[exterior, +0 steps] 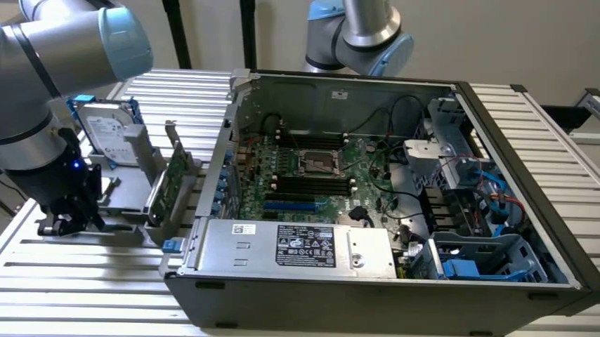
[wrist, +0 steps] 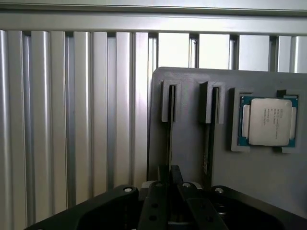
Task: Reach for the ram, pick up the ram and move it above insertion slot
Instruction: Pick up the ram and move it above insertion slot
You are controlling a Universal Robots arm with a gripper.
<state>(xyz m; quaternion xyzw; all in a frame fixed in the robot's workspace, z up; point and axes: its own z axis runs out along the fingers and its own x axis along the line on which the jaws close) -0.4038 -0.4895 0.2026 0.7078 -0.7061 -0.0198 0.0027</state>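
Ram (wrist: 169, 139) standing on edge in a slot of the gray holder (wrist: 188, 143), which is sitting on the slatted table (exterior: 94, 295) beside the open computer case (exterior: 375, 298). Gripper (wrist: 170, 175) hanging low, directly over the ram's middle. The claw is shut. Cannot tell whether it is clamping the ram or not.

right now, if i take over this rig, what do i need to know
Gripper: down low at the grey holder on the table, beside the open computer case. Open or shut: shut.
Ram: standing on edge in a holder slot, directly in line with the gripper. A processor chip lies in the holder's recess nearby.
Done: the reach has arrived at the ram.
Left: the ram is not lifted out, and it is not above the black insertion slots on the motherboard.
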